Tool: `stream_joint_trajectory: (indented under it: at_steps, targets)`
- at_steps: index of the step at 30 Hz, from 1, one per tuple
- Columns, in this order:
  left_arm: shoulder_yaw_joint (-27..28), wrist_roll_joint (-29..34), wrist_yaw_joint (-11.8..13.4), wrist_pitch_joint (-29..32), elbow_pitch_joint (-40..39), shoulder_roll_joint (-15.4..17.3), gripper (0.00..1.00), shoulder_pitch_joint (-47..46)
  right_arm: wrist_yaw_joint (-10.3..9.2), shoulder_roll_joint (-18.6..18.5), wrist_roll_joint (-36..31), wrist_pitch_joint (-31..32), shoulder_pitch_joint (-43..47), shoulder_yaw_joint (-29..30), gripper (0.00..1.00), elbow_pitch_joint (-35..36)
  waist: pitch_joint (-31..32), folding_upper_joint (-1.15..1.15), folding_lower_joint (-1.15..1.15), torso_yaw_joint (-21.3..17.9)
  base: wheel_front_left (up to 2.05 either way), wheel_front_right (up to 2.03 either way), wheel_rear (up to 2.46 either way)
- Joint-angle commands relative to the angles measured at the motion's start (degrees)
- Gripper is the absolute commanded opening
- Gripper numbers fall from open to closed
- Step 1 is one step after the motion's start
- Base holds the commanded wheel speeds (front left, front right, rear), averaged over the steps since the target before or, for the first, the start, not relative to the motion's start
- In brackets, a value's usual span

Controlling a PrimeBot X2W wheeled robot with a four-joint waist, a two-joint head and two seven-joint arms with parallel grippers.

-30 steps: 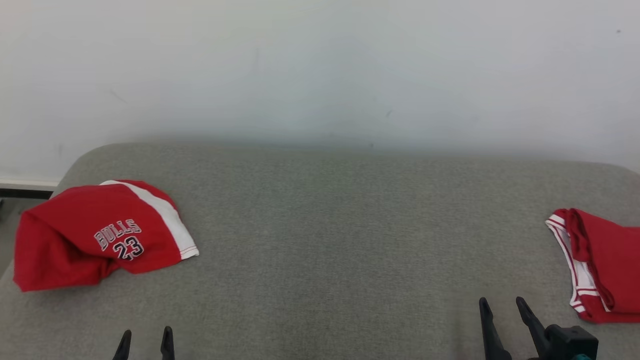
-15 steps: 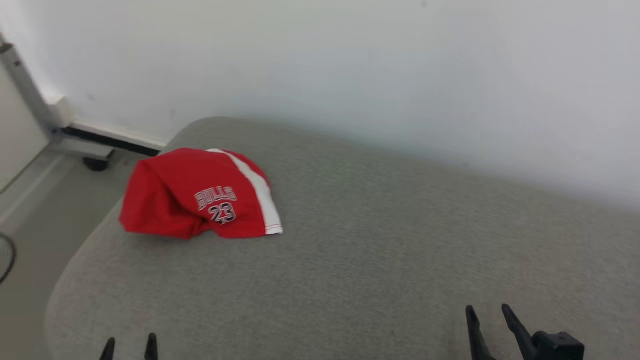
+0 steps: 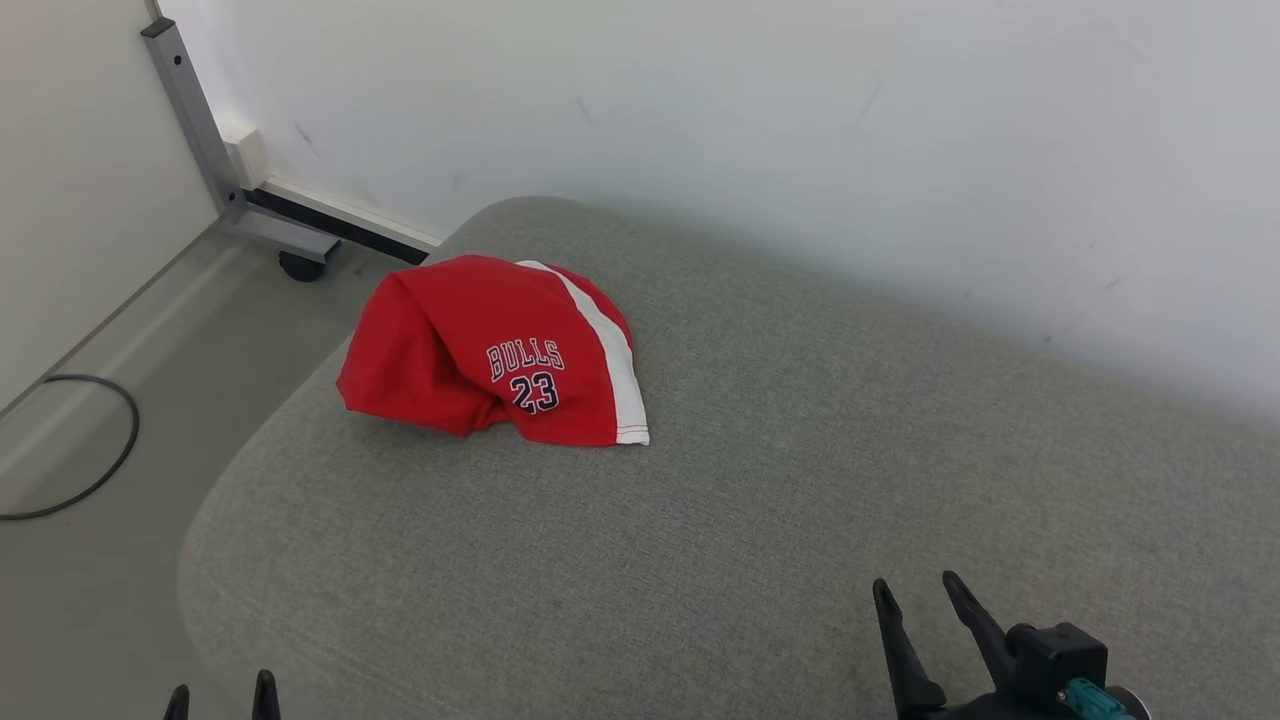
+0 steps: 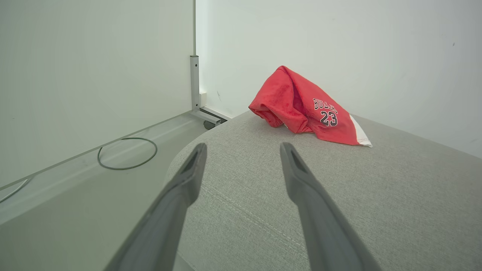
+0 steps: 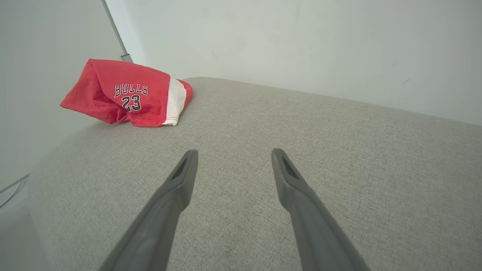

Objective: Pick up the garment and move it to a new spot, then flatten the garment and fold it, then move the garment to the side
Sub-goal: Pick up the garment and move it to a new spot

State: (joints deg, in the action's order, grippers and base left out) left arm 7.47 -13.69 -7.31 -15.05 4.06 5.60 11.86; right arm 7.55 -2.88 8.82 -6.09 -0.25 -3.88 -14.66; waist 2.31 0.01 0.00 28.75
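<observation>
The garment [image 3: 490, 350] is a crumpled pair of red shorts with a white stripe and "BULLS 23" print, lying near the far left corner of the grey cushioned surface [image 3: 760, 480]. It shows ahead and to the right in the left wrist view [image 4: 305, 109] and at upper left in the right wrist view [image 5: 124, 94]. My left gripper [image 3: 220, 695] sits at the bottom left of the head view, open and empty [image 4: 243, 148], over the cushion's left edge. My right gripper [image 3: 915, 590] is open and empty [image 5: 233, 154] above the cushion, far from the garment.
A white wall [image 3: 800, 130] runs behind the cushion. To the left the floor [image 3: 90, 400] drops away, with a black cable loop [image 3: 90, 470] and a grey metal frame leg on a caster [image 3: 230, 170].
The camera has swung to the left, so the garment now sits nearer the middle of the head view and a second red garment at the right has left the picture. Both grippers stay open.
</observation>
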Motion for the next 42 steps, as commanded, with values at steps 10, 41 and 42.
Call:
stream_joint_trajectory:
  at_steps: [10, 41, 42]
  targets:
    - [-2.9, -1.8, -0.1, 0.4, 2.8, 1.0, 1.0, -4.0, -0.13, 0.0, -0.8, -0.4, -0.7, 0.0, 1.0, -0.2, -0.8, -0.01, 0.0, 0.4, 0.0, 0.0, 0.0]
    - [-5.5, -15.1, 6.0, 26.3, 46.3, 9.5, 1.0, -64.0, -0.13, -5.2, -8.6, 11.4, 0.7, -2.1, 1.0, 26.0, -33.7, -0.01, 0.0, -19.6, 0.0, 0.0, 0.0]
    - [-5.4, -15.2, 6.5, 26.2, 47.0, 9.4, 1.0, -64.3, -0.13, -5.1, -8.6, 11.3, 0.7, -2.2, 1.0, 26.1, -34.0, -0.01, 0.0, -19.8, 0.0, 0.0, 0.0]
